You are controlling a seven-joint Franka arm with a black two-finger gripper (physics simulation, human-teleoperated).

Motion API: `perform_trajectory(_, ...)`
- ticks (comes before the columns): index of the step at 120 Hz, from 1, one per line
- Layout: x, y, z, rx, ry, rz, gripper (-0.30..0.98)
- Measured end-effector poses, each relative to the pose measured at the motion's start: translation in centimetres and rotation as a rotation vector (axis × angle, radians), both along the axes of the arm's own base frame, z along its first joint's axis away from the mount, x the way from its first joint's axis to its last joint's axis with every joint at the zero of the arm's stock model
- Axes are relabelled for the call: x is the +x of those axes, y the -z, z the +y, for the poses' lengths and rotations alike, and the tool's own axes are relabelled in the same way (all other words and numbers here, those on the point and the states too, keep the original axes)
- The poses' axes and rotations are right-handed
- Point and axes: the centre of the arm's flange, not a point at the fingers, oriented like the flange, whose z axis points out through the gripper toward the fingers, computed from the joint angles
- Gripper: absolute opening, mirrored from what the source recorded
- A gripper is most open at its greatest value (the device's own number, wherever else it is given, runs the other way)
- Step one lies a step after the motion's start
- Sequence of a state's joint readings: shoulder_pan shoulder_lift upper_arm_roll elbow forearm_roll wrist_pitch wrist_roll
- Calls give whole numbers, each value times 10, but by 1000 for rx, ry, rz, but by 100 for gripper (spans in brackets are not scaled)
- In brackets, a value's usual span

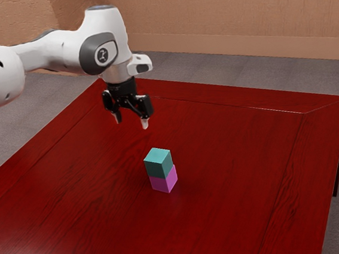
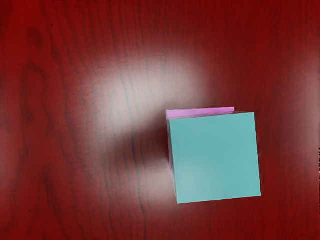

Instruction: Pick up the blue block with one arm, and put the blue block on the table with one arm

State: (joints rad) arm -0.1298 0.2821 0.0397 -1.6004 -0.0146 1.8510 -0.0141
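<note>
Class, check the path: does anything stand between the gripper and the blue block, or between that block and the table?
Nothing visible stands between the open gripper and the blue block. Beneath that block, the pink block separates it from the table.

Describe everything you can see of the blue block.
The blue block is a plain teal cube with smooth, flat faces and sharp edges. It sits upright on the pink block, slightly out of line with it. The open pincer hangs above the pair, not touching.
</note>
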Motion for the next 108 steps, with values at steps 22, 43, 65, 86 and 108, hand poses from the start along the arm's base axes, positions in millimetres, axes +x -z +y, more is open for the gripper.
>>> perform_trajectory(22, -2, 25, -17, 3, 40, -37, 69)
perform_trajectory(43, -15, 51, -27, -4, 64, -44, 69)
perform_trajectory(65, -26, 73, -39, -20, 81, -44, 69)
perform_trajectory(86, -28, 91, -38, -30, 68, -44, 69)
perform_trajectory(108, -21, 103, -36, -30, 63, -45, 69)
